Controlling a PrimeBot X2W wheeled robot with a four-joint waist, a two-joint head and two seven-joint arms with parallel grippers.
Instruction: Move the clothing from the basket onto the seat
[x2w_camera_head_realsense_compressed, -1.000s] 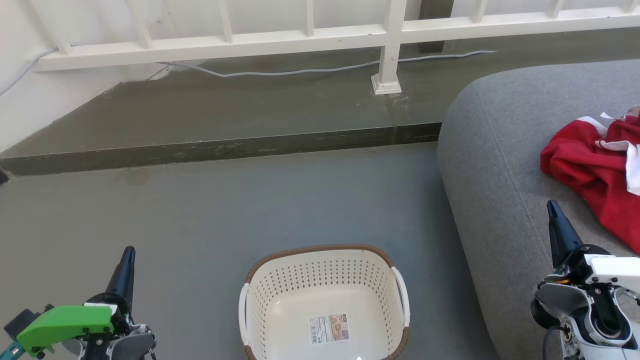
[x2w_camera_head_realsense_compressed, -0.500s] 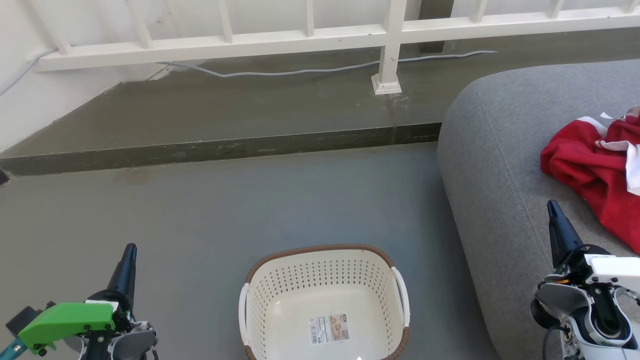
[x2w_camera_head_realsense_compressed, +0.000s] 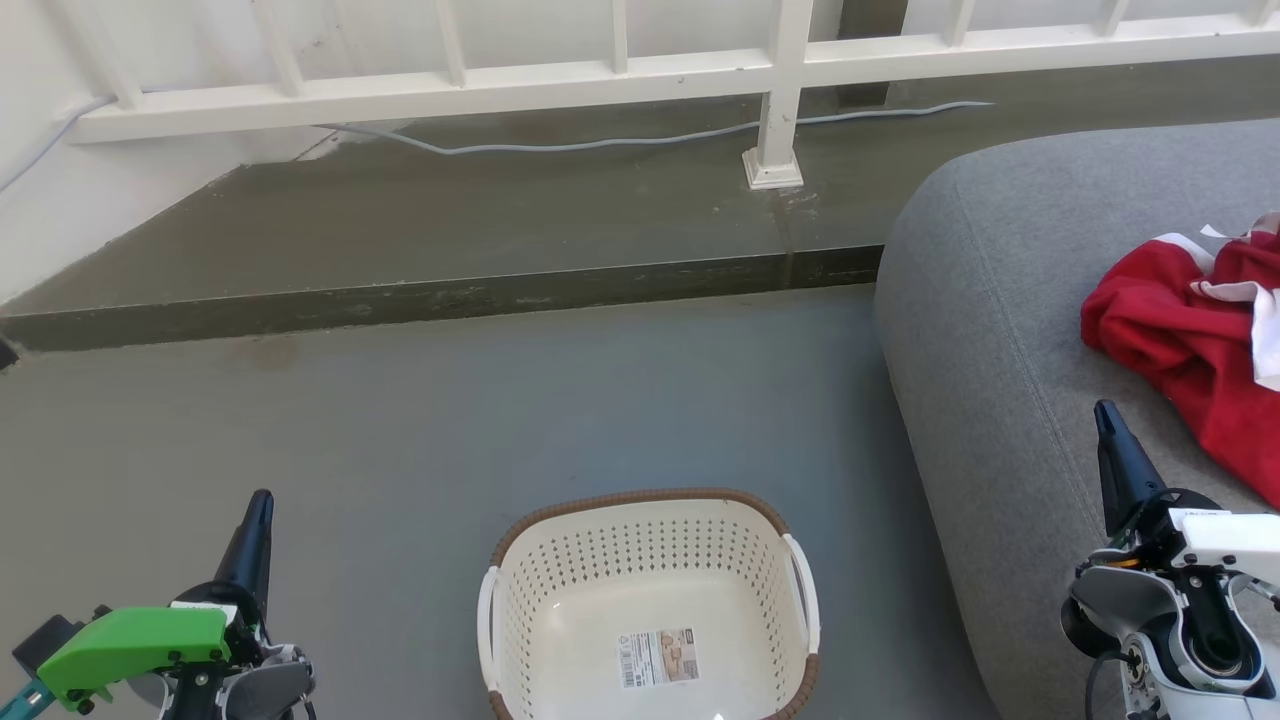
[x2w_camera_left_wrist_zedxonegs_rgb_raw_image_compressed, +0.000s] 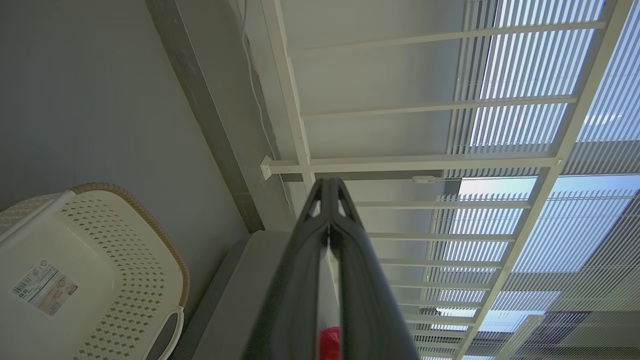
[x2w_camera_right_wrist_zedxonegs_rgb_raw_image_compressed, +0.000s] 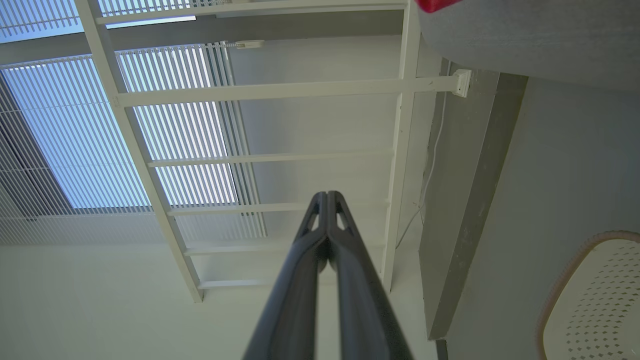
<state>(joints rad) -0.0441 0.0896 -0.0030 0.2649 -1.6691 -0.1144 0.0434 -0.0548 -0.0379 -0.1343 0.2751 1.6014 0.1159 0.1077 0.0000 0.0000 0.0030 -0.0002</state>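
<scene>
Basket (x2w_camera_head_realsense_compressed: 650, 548): near side cut off by the head view's bottom edge. Label sticker (x2w_camera_head_realsense_compressed: 657, 656) on the basket floor: print too small to read. Seat (x2w_camera_head_realsense_compressed: 1000, 300), right of basket: runs off right and bottom edges. Clothing (x2w_camera_head_realsense_compressed: 1170, 330), well apart from basket: cut by right edge. Left wrist view: left gripper (x2w_camera_left_wrist_zedxonegs_rgb_raw_image_compressed: 329, 189) hides all but a red sliver.
</scene>
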